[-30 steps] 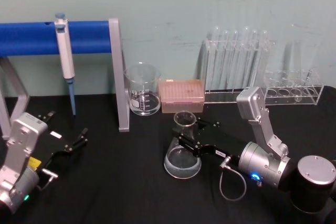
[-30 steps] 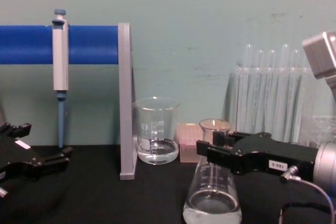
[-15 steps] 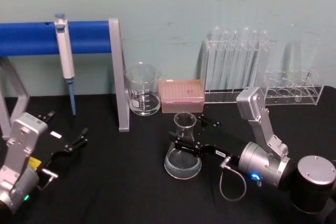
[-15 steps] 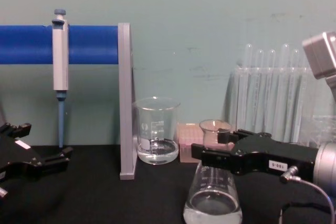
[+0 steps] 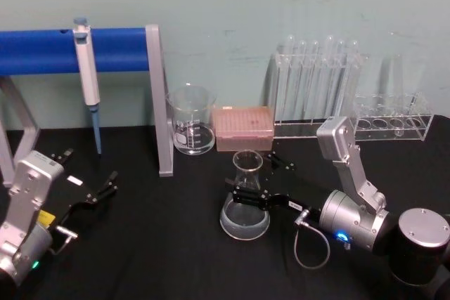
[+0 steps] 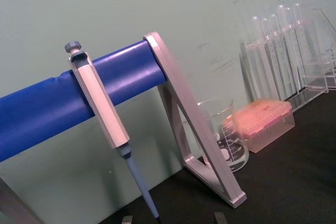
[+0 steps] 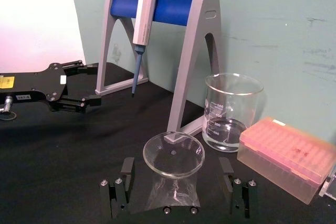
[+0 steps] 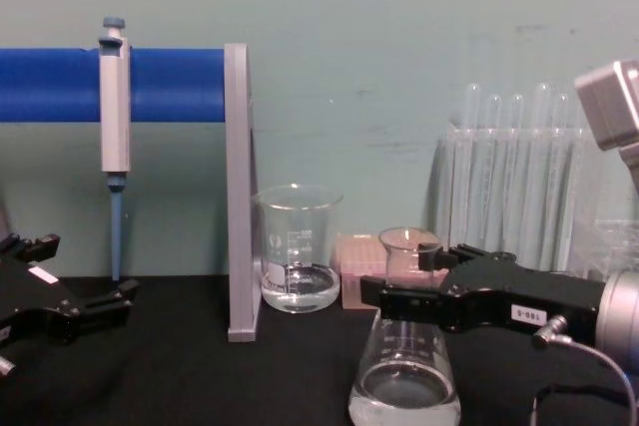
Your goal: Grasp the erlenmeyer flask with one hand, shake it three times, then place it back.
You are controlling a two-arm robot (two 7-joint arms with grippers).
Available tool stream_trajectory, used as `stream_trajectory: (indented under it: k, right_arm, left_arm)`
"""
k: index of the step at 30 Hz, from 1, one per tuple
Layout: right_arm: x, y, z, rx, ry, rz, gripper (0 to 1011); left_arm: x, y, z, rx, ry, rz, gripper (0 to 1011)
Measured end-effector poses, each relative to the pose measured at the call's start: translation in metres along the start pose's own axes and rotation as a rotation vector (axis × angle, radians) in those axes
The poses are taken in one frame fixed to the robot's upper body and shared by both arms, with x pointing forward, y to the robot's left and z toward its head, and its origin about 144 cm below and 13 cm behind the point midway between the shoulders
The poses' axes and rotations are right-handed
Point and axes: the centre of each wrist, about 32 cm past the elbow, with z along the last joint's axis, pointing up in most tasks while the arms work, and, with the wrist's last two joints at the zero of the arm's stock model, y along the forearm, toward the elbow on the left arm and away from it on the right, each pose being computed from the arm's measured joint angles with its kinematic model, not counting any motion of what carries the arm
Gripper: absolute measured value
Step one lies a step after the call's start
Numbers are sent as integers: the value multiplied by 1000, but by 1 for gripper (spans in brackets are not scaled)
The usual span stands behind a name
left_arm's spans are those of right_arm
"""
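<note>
Head view gives you the erlenmeyer flask (image 5: 246,201) standing upright on the black counter (image 5: 162,244), in front of the pink tip box (image 5: 242,128) and to the right of the glass beaker (image 5: 190,120). Your right gripper (image 5: 247,198) reaches in from the right at the height of the flask's neck, one finger on each side of the glass. From the right wrist view, you can see the flask's flared rim between the two fingers (image 7: 124,174), with a gap on either side, so the jaws stand open around the neck and hold nothing. Chest view shows the flask's base resting on the counter with a little clear liquid in it. Your left gripper (image 5: 88,187) sits parked at the near left of the counter, its jaws spread and empty, below the pipette (image 5: 87,82) hanging on the blue stand (image 5: 112,48). Test tubes (image 5: 320,82) stand in a clear rack at the back right.
</note>
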Motion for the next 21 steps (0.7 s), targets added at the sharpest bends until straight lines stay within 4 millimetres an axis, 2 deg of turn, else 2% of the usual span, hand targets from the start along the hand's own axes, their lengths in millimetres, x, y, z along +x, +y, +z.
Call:
stream_trajectory:
  k: [13,21]
  right_arm:
    - [1,-2,2,-11,-11,5,1000]
    - [2,-15,9,-16,-27,6,1000]
  left_arm:
    - [0,0,0,0,0,0,1001]
    - [0,0,0,0,0,0,1001]
